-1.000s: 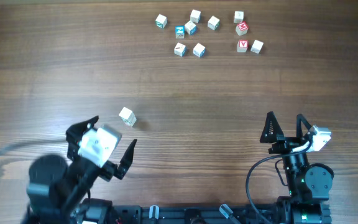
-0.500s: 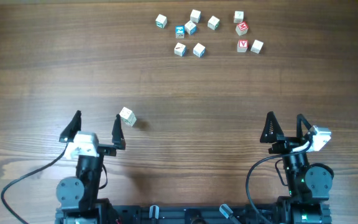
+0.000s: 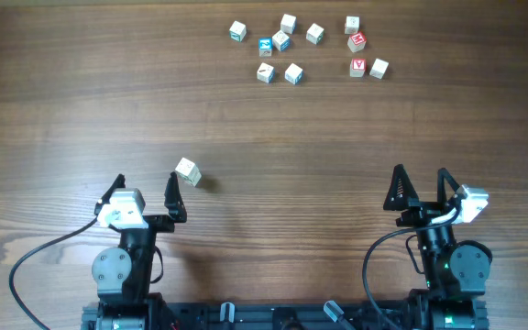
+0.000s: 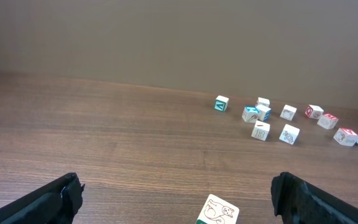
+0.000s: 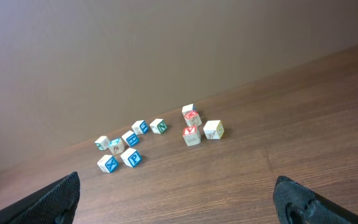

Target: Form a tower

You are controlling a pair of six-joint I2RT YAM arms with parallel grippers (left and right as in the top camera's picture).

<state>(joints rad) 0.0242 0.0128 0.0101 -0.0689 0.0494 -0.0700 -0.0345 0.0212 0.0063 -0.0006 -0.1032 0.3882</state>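
Currently jaws spread, empty — left gripper (image 3: 146, 177) just beside tower (image 3: 188, 171), right gripper (image 3: 420, 170) well apart.

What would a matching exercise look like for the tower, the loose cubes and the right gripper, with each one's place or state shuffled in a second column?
1 tower
2 loose cubes
3 right gripper

A open, holding nothing
B scattered at the far side
C just ahead of the left gripper

Pairs: 1-C, 2-B, 3-A

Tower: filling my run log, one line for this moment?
tower free, near left pincer | left open | right pincer open | loose cubes far side
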